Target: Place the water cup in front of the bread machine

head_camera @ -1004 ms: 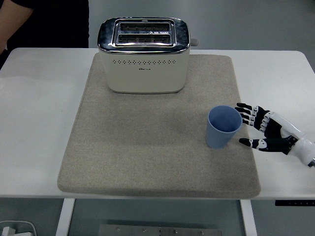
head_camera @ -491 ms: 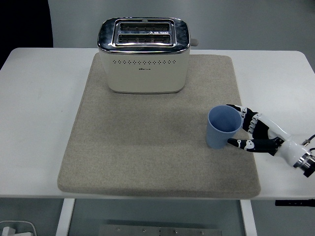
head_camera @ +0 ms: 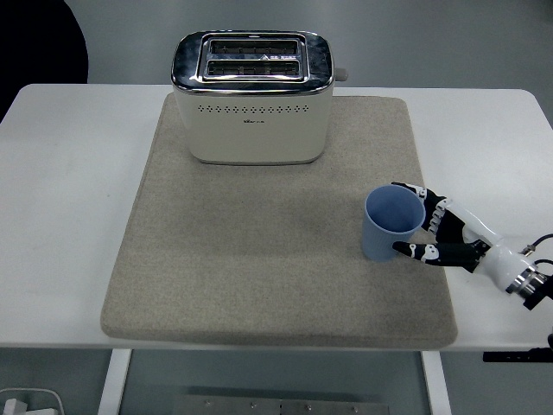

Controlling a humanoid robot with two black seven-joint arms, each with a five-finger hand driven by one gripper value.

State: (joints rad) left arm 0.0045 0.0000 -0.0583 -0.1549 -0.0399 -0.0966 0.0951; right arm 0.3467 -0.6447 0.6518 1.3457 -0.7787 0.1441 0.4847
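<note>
Reaching in from the lower right of the frame, the right robot hand (head_camera: 429, 232) with its black-and-white jointed fingers is wrapping around the right side of the light blue plastic water cup (head_camera: 392, 223), with the upper fingers (head_camera: 406, 189) curling against the rim and the thumb pressing low on the cup's wall, so it is looking closed on the cup, though how firm that grip is cannot be told from this one view. The cup is standing upright, mouth up, on the right part of the beige felt mat (head_camera: 259, 259) that is covering the middle of the white counter (head_camera: 69, 173), and it is sitting immediately left of the palm. Its long axis is running vertically, so the hand is meeting it from the side. The cream and chrome two-slot bread machine (head_camera: 252, 95) is sitting at the upper middle of the mat, well apart from the cup, up and to the left of it; the bare mat below the machine's front face is the likely target, so the coming move is probably calling for a carry leftward and upward in the frame. The left arm is not showing anywhere. The cup's far right wall and the fingertips behind it are being hidden by the hand, and the cup looks empty.
</note>
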